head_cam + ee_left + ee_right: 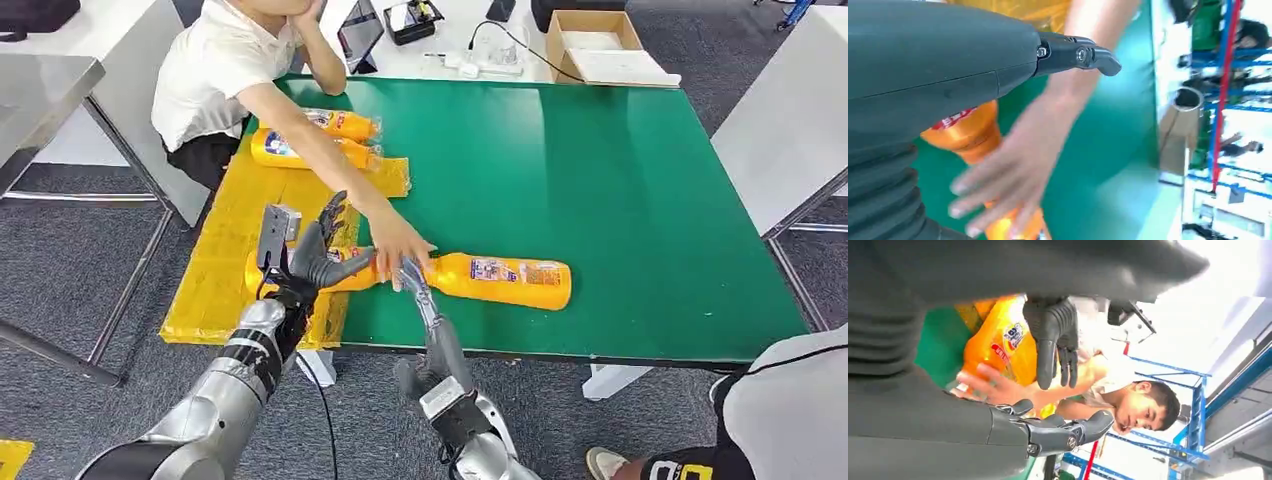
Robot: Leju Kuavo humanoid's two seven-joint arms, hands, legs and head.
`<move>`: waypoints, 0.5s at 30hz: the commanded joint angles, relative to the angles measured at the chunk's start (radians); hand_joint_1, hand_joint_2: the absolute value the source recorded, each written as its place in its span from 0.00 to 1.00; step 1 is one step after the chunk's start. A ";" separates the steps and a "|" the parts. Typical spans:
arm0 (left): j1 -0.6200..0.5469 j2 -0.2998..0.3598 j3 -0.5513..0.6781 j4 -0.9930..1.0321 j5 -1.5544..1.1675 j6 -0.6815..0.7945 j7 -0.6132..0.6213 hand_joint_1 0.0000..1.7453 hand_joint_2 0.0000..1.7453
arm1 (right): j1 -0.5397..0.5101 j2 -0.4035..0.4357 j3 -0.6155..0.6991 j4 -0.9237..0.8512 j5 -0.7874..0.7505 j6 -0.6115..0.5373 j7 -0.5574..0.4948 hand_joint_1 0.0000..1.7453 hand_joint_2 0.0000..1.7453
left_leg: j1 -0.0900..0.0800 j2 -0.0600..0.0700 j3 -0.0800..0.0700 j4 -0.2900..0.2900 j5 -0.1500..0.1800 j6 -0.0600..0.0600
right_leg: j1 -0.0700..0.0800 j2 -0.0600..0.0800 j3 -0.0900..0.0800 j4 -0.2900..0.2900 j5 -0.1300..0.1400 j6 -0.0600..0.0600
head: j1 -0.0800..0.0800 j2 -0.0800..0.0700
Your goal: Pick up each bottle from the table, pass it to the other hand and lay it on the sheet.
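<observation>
1. Currently, a green bench [620,200] carries a yellow sheet [215,270] along its left edge, running from near to far.
2. 2 orange bottles [320,138] already lie on the far part of the sheet, side by side and touching.
3. A 3rd orange bottle [500,280] lies on its side near the bench's front edge, its body to the right on the green surface and its neck end pointing left toward the sheet.
4. The robot's left hand [320,255] is at a 4th orange bottle, which lies on the sheet, over the sheet's right edge; several fingers are raised and apart, and the thumb lies along the bottle. It is open and does not grip the bottle.
5. The right hand [425,320] reaches up from the near edge, its fingertips by the neck end of the 3rd bottle; it is open too.
6. A person's hand [400,240], reaching in from the far left, rests on the bottle between the 2 robot hands.
7. Judged from this, the step is the reach for the 3rd bottle. To do the pass well later, the receiving hand should wrap the bottle firmly before the other lets go, and both should wait until the person's hand is away, then lay the bottle flat beside the other 3.
</observation>
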 commanded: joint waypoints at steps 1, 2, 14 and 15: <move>0.010 -0.010 0.015 -0.066 0.000 0.002 0.008 0.00 1.00 | -0.011 -0.048 0.039 -0.026 -0.006 0.003 0.001 0.00 1.00 | 0.000 0.002 0.003 0.000 -0.002 -0.001 | 0.000 0.001 0.003 0.000 -0.001 -0.001 | 0.000 0.000; 0.038 -0.004 -0.022 -0.103 0.015 0.015 -0.003 0.00 1.00 | -0.004 -0.047 0.032 -0.031 0.002 -0.012 0.001 0.00 1.00 | 0.000 0.001 0.005 0.000 -0.002 -0.001 | 0.001 0.001 0.005 0.000 -0.002 -0.002 | 0.000 0.000; 0.452 0.197 -0.545 -0.713 0.194 0.437 0.044 0.00 1.00 | 0.100 -0.046 -0.483 0.097 0.619 -0.366 0.045 0.00 1.00 | 0.000 0.002 0.008 -0.003 -0.003 -0.001 | 0.001 0.001 0.008 -0.003 -0.003 -0.002 | 0.000 0.000; 0.468 0.201 -0.551 -0.732 0.173 0.469 0.038 0.00 1.00 | 0.099 -0.038 -0.586 0.120 0.689 -0.366 0.035 0.00 1.00 | 0.000 0.001 0.007 -0.003 -0.003 -0.001 | 0.000 0.001 0.007 -0.003 -0.002 -0.002 | 0.000 0.000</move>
